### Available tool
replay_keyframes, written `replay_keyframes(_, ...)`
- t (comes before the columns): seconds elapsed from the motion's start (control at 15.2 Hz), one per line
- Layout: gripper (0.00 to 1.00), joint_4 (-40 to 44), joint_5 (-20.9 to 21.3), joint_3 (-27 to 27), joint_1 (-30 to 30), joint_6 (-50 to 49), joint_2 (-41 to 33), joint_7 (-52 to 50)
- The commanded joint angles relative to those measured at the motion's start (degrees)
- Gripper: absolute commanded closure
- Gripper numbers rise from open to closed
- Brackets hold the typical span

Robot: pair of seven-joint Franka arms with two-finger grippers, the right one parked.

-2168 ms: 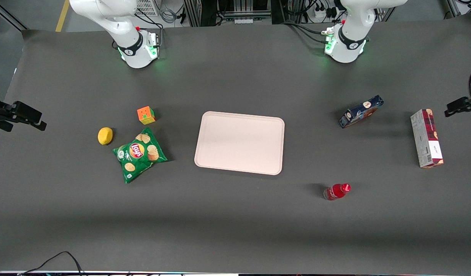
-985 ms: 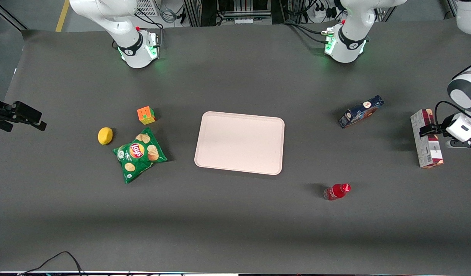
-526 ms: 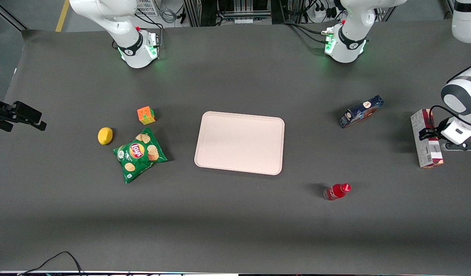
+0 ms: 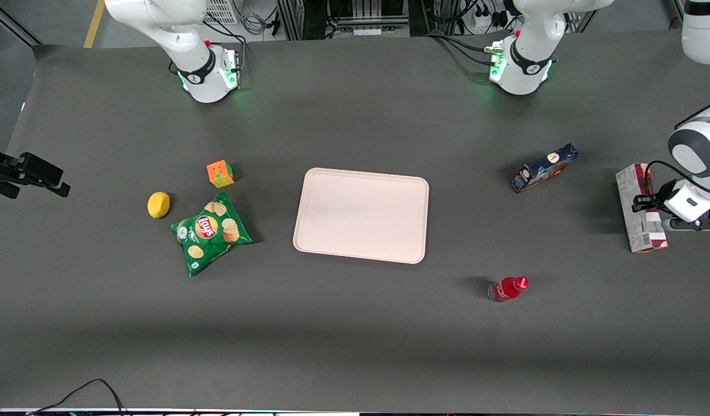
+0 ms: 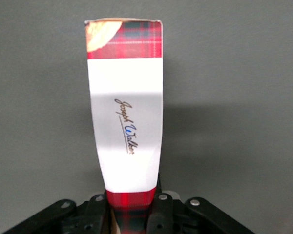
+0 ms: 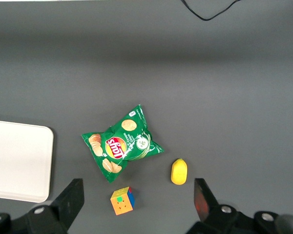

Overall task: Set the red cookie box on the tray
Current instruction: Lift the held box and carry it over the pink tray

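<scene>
2 task items, then the tool. Tray [image 4: 361, 215]: pale pink, flat on the table's middle (bare). Red cookie box [image 4: 635, 211]: well apart from it, toward the working arm's end. Gripper [image 5: 129, 212]: fingers [image 5: 161, 214] closed against the box's 2 sides, clamping its middle.

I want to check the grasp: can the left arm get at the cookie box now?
Probably yes: the pincer is already at the cookie box, fingers either side, the box between.
</scene>
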Motion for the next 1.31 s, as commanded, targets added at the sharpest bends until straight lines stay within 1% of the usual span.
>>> replay_keyframes(0.0, 0.91, 5.9, 0.5, -0.1, -1.7, -12.4, -4.8, 0.1)
replay_keyframes(0.13, 0.94, 9.2, 2.2, -1.8, -2.2, -17.3, -7.3, -0.4)
replay_keyframes(0.26, 0.94, 11.9, 3.8, -4.1, -2.4, -21.5, -10.2, -1.5)
replay_keyframes(0.46, 0.94, 16.7, 5.1, -8.9, -2.7, -29.6, -14.9, -7.1)
replay_keyframes(0.59, 0.94, 21.1, 6.5, -11.9, -3.5, -35.6, -17.0, -13.2)
replay_keyframes(0.72, 0.94, 25.2, 6.7, -15.2, -4.2, -41.0, -18.2, -19.0)
replay_keyframes(0.85, 0.94, 27.9, 6.7, -18.5, -5.2, -45.2, -19.2, -26.8)
replay_keyframes(0.99, 0.95, 29.3, 6.7, -23.0, -5.5, -47.6, -20.0, -33.7)
replay_keyframes(1.12, 0.95, 29.9, 6.7, -27.5, -5.6, -47.7, -20.6, -38.7)
replay_keyframes(1.25, 0.95, 30.4, 6.4, -32.1, -6.4, -47.4, -20.6, -46.5)
